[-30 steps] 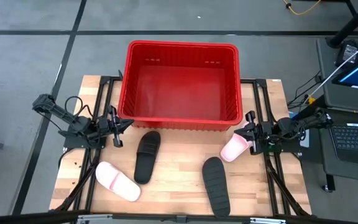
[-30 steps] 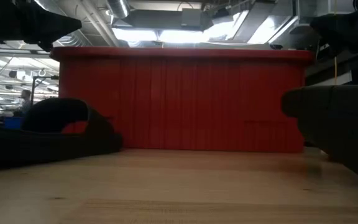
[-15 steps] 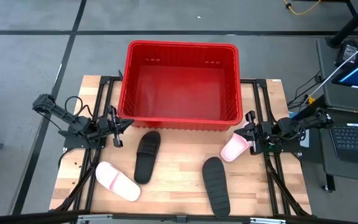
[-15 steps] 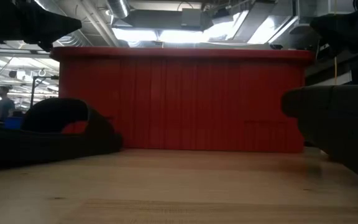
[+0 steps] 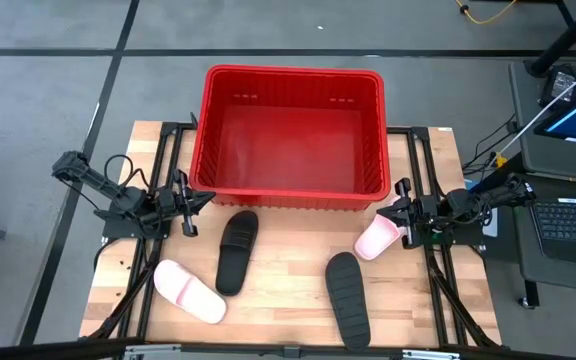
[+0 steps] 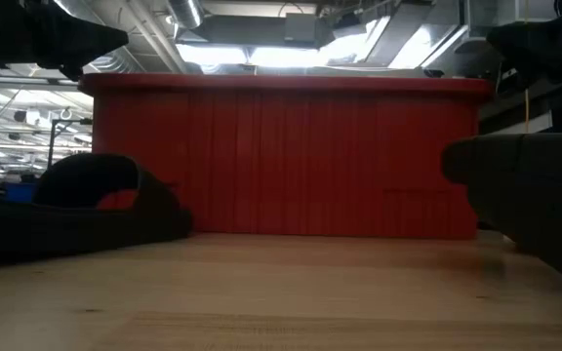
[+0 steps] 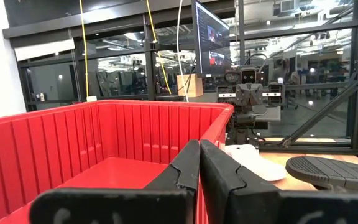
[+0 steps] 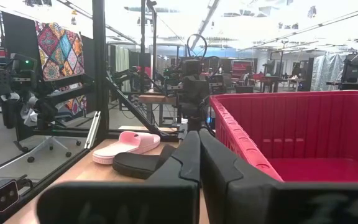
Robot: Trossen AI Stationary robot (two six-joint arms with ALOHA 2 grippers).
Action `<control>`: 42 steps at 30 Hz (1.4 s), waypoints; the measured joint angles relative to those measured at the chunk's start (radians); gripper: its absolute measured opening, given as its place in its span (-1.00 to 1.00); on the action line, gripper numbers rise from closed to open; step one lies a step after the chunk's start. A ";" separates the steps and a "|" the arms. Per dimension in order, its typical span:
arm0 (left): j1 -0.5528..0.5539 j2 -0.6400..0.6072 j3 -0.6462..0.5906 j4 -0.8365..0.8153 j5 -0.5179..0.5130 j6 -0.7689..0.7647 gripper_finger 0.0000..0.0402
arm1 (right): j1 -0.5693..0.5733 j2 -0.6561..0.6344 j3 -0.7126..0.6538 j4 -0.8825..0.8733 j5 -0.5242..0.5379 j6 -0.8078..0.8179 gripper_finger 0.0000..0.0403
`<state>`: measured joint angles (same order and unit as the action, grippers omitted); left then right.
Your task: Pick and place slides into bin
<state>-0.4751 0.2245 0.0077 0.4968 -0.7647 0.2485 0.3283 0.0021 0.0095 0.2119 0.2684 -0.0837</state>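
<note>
One red bin (image 5: 291, 132) at 12 o'clock on the table (image 5: 278, 300). Four slides outside it: two black (image 5: 236, 250) (image 5: 348, 299), two pink (image 5: 189, 291) (image 5: 376, 239). From table centre: black at 9, black at 5, pink at 8, pink at 3. Left gripper (image 5: 190, 202) at 9 o'clock, fingers (image 7: 188, 165) pressed together, holding nothing. Right gripper (image 5: 398, 212) at 3, beside the pink slide, fingers (image 8: 188, 155) likewise closed and bare.

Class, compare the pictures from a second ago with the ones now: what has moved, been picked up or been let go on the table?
Nothing on the table has visibly changed. Both end effectors, left and right, rest shut beside the red bin, which is empty, and all four slides lie where they were.
</note>
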 joint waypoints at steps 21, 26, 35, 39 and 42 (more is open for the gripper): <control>0.000 0.000 0.000 0.000 0.000 0.000 -0.98 | 0.000 0.000 0.000 0.000 0.000 0.000 -0.97; 0.000 0.000 0.000 0.000 0.000 0.000 -0.98 | 0.000 0.000 0.000 0.000 0.000 0.000 -0.97; 0.000 0.000 0.000 0.000 0.000 0.000 -0.98 | 0.000 0.000 0.000 0.000 0.000 0.000 -0.97; 0.000 0.000 0.000 0.000 0.000 0.000 -0.97 | 0.000 0.000 0.000 0.000 0.000 0.000 -0.97; 0.000 0.000 0.000 0.000 0.000 0.000 -0.96 | 0.000 0.000 0.000 0.000 0.000 0.039 -0.97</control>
<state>-0.4751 0.2245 0.0078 0.4965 -0.7647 0.2485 0.3285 0.0021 0.0096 0.2119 0.2686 -0.0451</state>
